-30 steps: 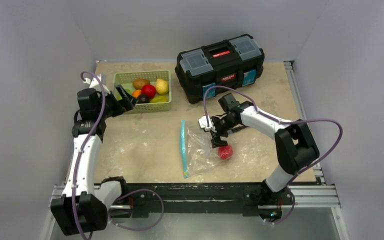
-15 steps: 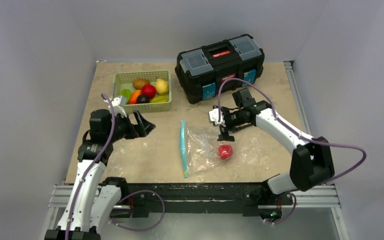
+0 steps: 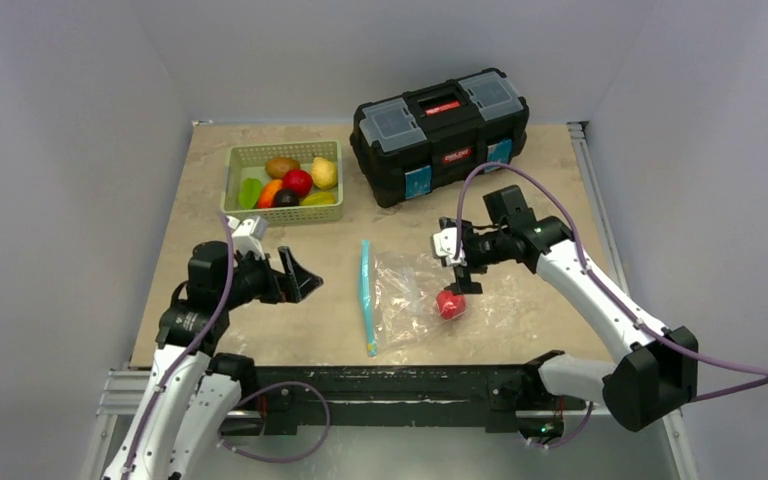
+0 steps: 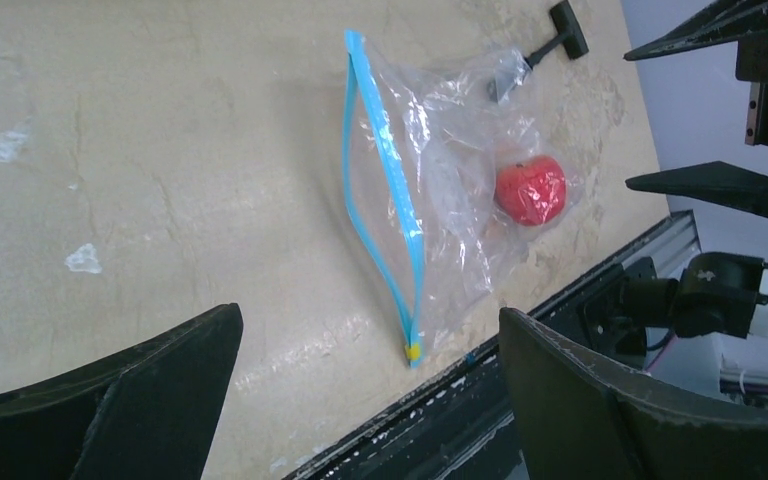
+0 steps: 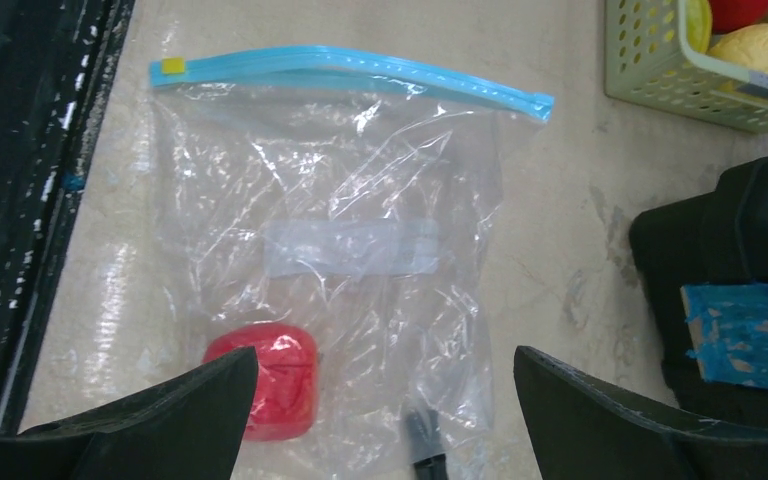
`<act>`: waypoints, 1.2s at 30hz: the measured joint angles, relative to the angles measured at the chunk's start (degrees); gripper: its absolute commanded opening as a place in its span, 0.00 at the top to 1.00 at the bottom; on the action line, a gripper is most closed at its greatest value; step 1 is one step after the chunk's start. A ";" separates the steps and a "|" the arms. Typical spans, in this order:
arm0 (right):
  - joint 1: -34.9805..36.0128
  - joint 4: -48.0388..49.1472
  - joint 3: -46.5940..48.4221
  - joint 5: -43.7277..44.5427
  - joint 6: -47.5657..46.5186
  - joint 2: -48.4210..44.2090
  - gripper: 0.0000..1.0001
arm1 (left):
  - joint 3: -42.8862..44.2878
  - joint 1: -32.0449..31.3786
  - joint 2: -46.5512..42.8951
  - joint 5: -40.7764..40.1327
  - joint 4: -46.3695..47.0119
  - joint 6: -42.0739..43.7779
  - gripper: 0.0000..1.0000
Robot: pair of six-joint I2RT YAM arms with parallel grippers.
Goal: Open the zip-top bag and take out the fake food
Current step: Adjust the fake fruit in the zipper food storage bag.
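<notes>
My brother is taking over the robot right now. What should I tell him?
Left gripper: open, empty, in the air left of the zip-top bag.
Right gripper: open, empty, over the bag near the red fake food inside it.
The bag lies flat; its blue zip strip looks open.
Done: several fruits sit in the green basket.
Left: take the red piece out.

Toolbox point(image 3: 440, 120) labels seemingly illegible; no readable text.
</notes>
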 measured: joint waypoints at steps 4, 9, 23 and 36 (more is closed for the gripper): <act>0.00 -2.99 -2.16 -0.63 -0.24 -1.40 0.01 | -2.08 -3.74 0.00 -0.24 0.96 -2.19 0.00; 0.00 -3.76 -9.07 -0.79 -0.76 -4.66 0.01 | -4.11 -8.55 -0.87 -1.77 1.09 -4.70 0.00; 0.00 1.01 -14.40 1.27 -1.66 -7.37 0.04 | -10.93 -17.94 -1.27 -4.83 8.11 -10.01 0.12; 0.00 3.26 -17.46 6.67 -3.19 -3.04 0.28 | -15.06 -19.85 3.65 -6.47 13.81 -11.54 0.17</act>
